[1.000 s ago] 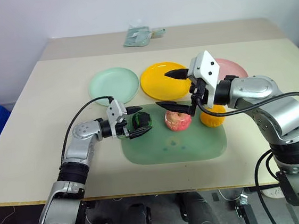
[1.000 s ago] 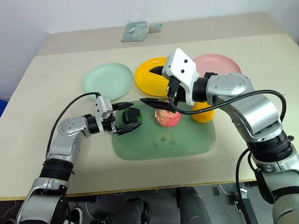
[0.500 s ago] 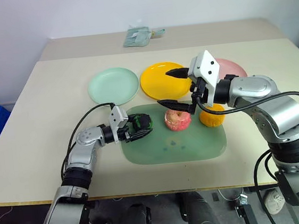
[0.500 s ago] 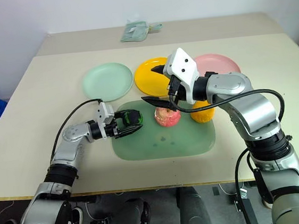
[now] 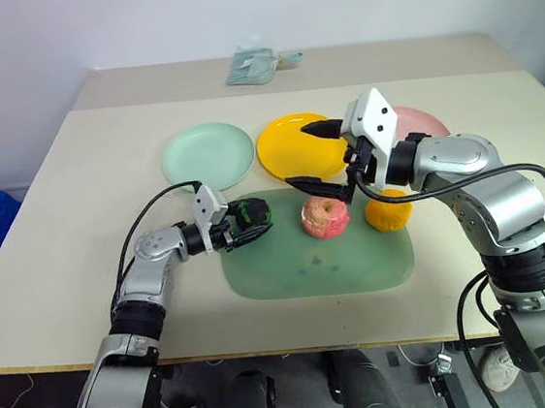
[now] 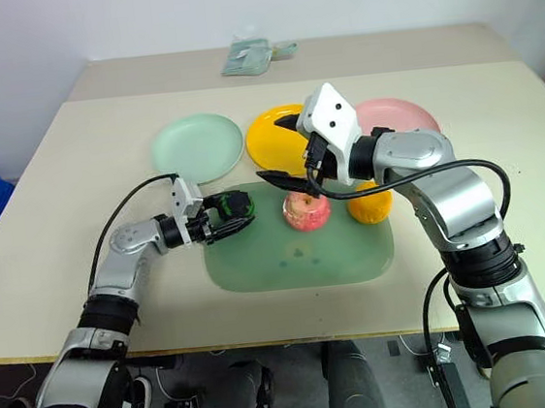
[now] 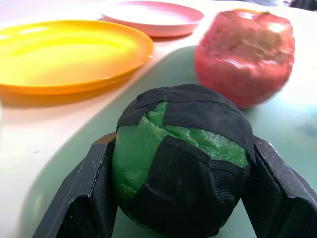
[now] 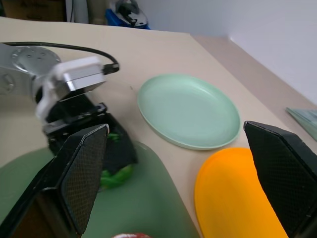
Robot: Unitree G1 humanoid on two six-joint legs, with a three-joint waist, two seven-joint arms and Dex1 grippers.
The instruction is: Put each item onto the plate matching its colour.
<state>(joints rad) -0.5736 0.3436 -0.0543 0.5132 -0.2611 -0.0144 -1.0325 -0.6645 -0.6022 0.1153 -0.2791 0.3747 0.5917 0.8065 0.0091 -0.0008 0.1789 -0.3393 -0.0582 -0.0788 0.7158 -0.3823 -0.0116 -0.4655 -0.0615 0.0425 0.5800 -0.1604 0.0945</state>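
On the green mat's [image 5: 356, 258] left end, left gripper [image 5: 245, 224] clamped tight on the green-and-black lump [image 5: 254, 214], fingers [image 7: 84, 198] pressing both its sides. Right gripper [image 5: 311, 156] hovers with jaws spread wide, empty, above the pink-red fruit [image 5: 325, 217] mid-mat. Orange fruit [image 5: 388, 213] just right of it. Far side, left to right: mint plate [image 5: 207, 155], yellow-orange plate [image 5: 291, 144], pink plate [image 5: 425, 127].

No legible text or labels.

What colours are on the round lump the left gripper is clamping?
The round foam-like lump is bright green wrapped in black bands; clearest in the left wrist view, between the left gripper fingers.
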